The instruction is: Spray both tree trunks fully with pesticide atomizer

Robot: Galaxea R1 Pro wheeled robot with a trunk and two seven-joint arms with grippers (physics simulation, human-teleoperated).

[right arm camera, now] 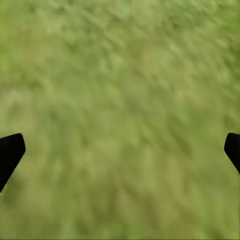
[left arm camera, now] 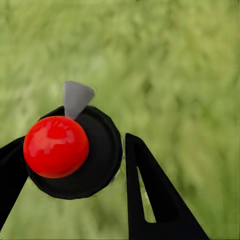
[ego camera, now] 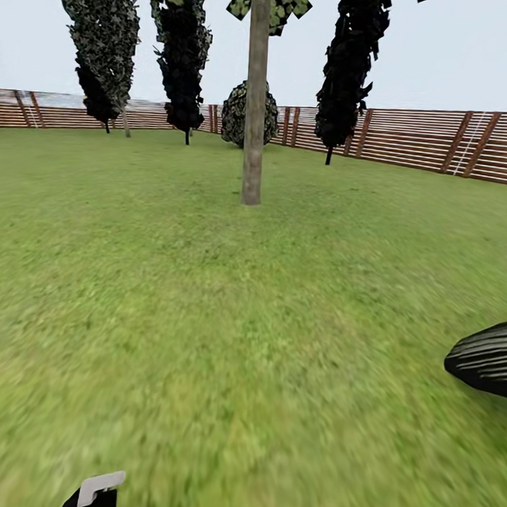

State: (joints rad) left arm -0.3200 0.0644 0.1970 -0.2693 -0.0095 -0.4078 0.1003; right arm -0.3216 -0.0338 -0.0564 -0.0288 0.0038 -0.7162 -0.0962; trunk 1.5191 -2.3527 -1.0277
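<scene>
— Two pincers, then: how do they stand?

— My left pincer (left arm camera: 70, 165) is clamped on the pesticide atomizer with its round black body, glossy red ball top and small grey cone nozzle (left arm camera: 75, 150). One black finger (left arm camera: 155, 195) presses at one side of the body, the other comes in from the opposite edge. Blurry green grass turf (left arm camera: 175, 65) lies beneath it.

— And the right?

— My right pincer (right arm camera: 120, 150) is spread wide apart; just the two black fingertips (right arm camera: 10, 152) show at the edges of the wrist view, with nothing but grass between them.

— Where is the tree?

— Straight ahead in the head view, well apart from me: a tall, bare, mottled grey-tan trunk (ego camera: 255, 96) rising from the lawn (ego camera: 204, 318), its flaky green leaves (ego camera: 284, 0) at the top edge. Behind it stand dark narrow cypresses (ego camera: 347, 64), a round dark bush (ego camera: 236, 114) and the brown horizontal-slat wooden fence (ego camera: 426, 136) ringing the garden.

— Anything nearer?

— A black ribbed object on the lawn at the right edge, and a small white-and-black piece (ego camera: 96, 491) low on the left; I cannot tell what that piece is.
</scene>
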